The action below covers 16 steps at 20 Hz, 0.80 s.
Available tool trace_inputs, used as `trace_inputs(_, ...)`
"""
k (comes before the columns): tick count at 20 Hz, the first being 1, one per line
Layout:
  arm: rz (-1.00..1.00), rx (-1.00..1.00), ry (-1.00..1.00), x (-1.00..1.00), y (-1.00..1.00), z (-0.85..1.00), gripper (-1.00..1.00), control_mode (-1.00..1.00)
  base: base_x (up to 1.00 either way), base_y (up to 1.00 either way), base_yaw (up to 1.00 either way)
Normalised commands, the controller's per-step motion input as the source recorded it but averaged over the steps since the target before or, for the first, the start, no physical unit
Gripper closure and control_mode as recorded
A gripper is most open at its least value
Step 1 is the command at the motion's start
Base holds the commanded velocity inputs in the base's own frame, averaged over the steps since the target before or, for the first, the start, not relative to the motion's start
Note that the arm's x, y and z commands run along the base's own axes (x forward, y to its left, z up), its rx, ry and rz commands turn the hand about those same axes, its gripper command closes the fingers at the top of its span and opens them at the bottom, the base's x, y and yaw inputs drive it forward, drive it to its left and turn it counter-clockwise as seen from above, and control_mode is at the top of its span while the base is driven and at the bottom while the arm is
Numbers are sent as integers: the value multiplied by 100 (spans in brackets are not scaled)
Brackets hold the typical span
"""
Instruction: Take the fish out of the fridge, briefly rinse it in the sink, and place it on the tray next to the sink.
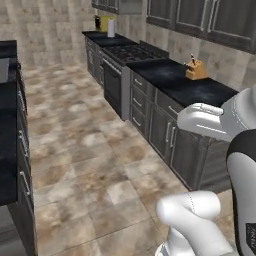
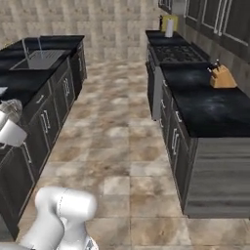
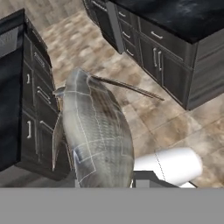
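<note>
- The fish sits right at the hand camera, silvery and speckled, its body rising from the bottom edge and its thin tail spine trailing out over the floor.
- The tool itself is hidden behind the fish; from how close and steady the fish sits I judge the jaws to be narrowed on it, holding it. Where exactly they bite I cannot tell.
- The fish is in the air above the aisle, not over any table.
- The sink, with its faucet, lies in the left table, well ahead of the arm in the right base view.
- Across the aisle stand the stove and the right table, which carries a knife block.
- A pale corner at the left edge of the right base view may be the tray; too little shows to be sure.
- Step in hand, as I judge it: carrying the fish towards the sink. The rinse and the placing are not yet done.
- Risks from here:
  - The fish is slick and tapered, so a grip near one end could let it pivot or slide out over the floor.
  - A wide swing could clip the table edge or the faucet with the tail.
  - Lowering too far from the basin would miss the water.
</note>
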Motion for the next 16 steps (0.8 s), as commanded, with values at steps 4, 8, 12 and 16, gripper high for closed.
trace_inputs(4,0,0,0,0,0,0,100,100,100,-53,0)
trace_inputs(8,0,0,0,0,0,0,100,100,100,-3,4)
trace_inputs(12,0,0,0,0,0,0,100,100,100,0,16)
trace_inputs(16,0,0,0,0,0,0,100,100,100,0,21)
